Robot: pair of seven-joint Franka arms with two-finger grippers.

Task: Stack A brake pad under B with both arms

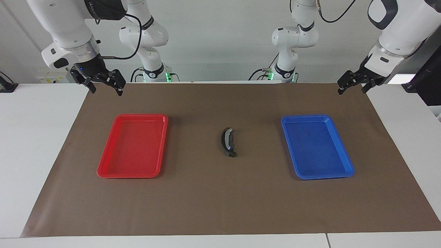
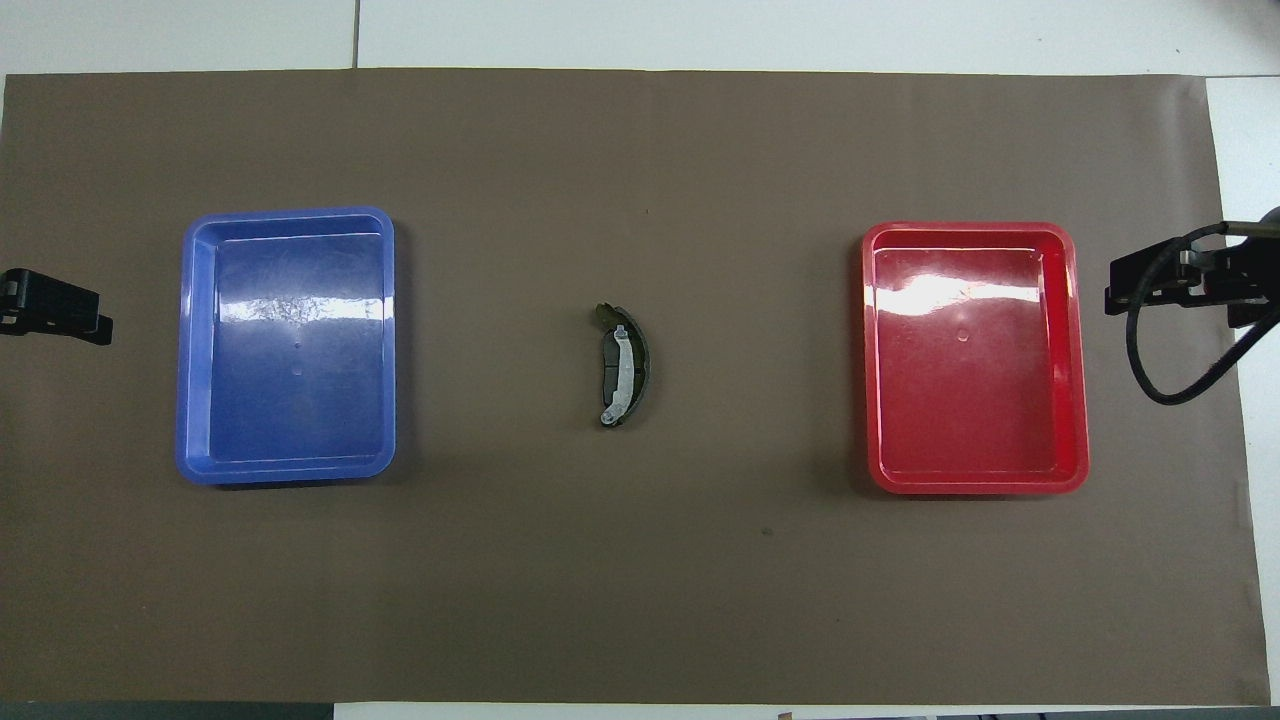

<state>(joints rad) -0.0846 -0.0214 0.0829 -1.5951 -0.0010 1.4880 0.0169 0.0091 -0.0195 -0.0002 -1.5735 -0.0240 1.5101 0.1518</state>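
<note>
At the middle of the brown mat [image 1: 220, 199] lies B [image 1: 225, 138], a curved black brake shoe with a silvery strip [image 2: 622, 368] along its inner face. The A brake pad [image 2: 607, 372], flat and dark grey, lies under it and shows inside the curve. One dark end [image 1: 232, 154] sticks out from under the shoe. My right gripper [image 1: 106, 91] hangs open and empty over the mat's edge at the right arm's end, also in the overhead view [image 2: 1150, 285]. Open and empty too, my left gripper [image 1: 351, 91] hangs over the mat's edge at the left arm's end [image 2: 60, 312].
A red tray [image 1: 103, 172] lies toward the right arm's end of the table and a blue tray [image 1: 348, 172] toward the left arm's end; nothing is in either. A black cable [image 2: 1150, 370] loops down from the right wrist.
</note>
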